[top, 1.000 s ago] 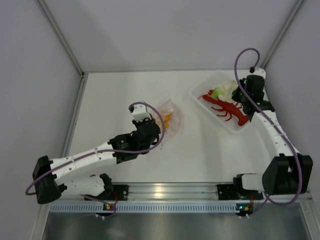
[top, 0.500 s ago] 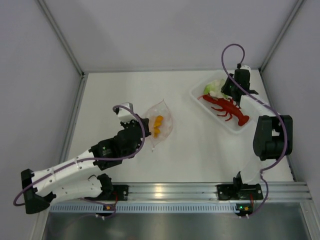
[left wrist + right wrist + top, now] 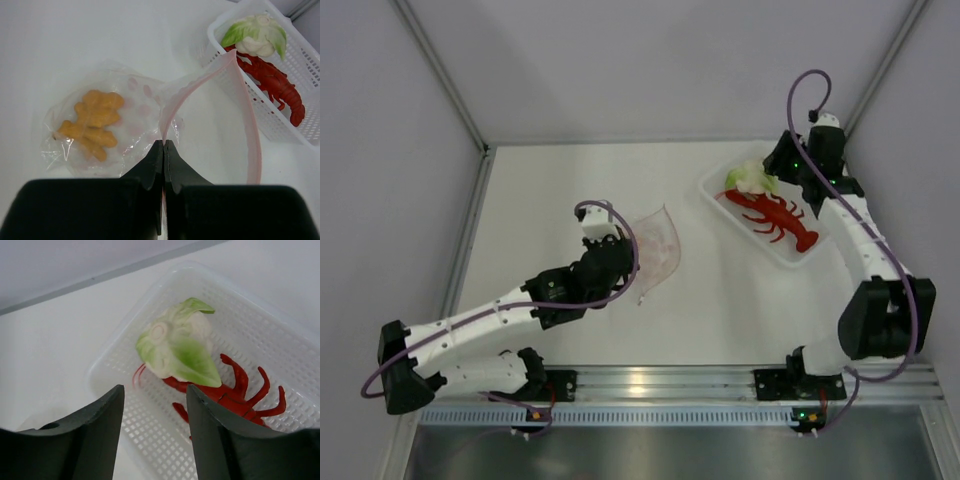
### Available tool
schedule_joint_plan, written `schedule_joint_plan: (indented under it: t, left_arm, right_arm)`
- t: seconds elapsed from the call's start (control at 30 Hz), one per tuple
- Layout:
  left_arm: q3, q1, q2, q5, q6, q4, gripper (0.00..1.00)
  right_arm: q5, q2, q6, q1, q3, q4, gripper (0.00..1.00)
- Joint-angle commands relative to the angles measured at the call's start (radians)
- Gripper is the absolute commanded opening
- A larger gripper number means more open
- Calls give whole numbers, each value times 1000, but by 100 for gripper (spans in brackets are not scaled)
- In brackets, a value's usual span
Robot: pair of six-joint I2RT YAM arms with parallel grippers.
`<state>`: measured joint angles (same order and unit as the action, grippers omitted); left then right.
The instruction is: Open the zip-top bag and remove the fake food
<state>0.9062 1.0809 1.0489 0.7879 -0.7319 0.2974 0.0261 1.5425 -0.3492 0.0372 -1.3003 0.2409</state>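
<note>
My left gripper (image 3: 164, 143) is shut on the pink zip strip of the clear zip-top bag (image 3: 130, 107), whose mouth gapes open to the right. An orange ridged piece (image 3: 92, 122) lies inside the bag. In the top view the bag (image 3: 658, 250) lies mid-table by the left gripper (image 3: 620, 262); the orange piece is hidden there. My right gripper (image 3: 154, 392) is open and empty above the white tray (image 3: 280, 330), which holds the white-and-green vegetable (image 3: 177, 347) and the red lobster (image 3: 235, 392). Both also show in the top view: vegetable (image 3: 748, 177), lobster (image 3: 780, 217).
The white mesh tray (image 3: 720, 172) stands at the back right near the right wall. Grey walls close in the table on the left, back and right. A metal rail runs along the near edge by the arm bases.
The left gripper has barely moved and holds the bag's zip edge, and the bag now stands open. The right gripper has moved slightly back, above the tray near the vegetable.
</note>
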Motion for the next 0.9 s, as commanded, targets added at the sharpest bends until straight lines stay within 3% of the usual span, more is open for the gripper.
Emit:
schedule_joint_plan:
  t: [0.0,0.1,0.17,0.4,0.5,0.73,0.87]
  left_arm:
    - [88,-3,49,-45,-18,-17,0]
    - [138,-3,98,-76,-41,-15,0]
    - [166,-3,135,-96,-60,-15,0]
    - [307,2,247,-148,-172,-32,0]
    - [378,11,322,-219,-201,-96,0]
    - [493,43,468,-354,-317,-196,0]
    - [442,54,445,-248,-382,-202,0]
  right_arm:
    - [136,-211,-8,19,42,73,51]
    - [178,-343,-7,94,131,123,43]
    - [190,-448,-19,174,200,126,42]
    - [481,-625,-99,377,291,66,38]
    - [408,-662,-93,443,292,110,37]
    - [168,-677,35,451,213,368,36]
    - [6,-644,85,449,197,452,36]
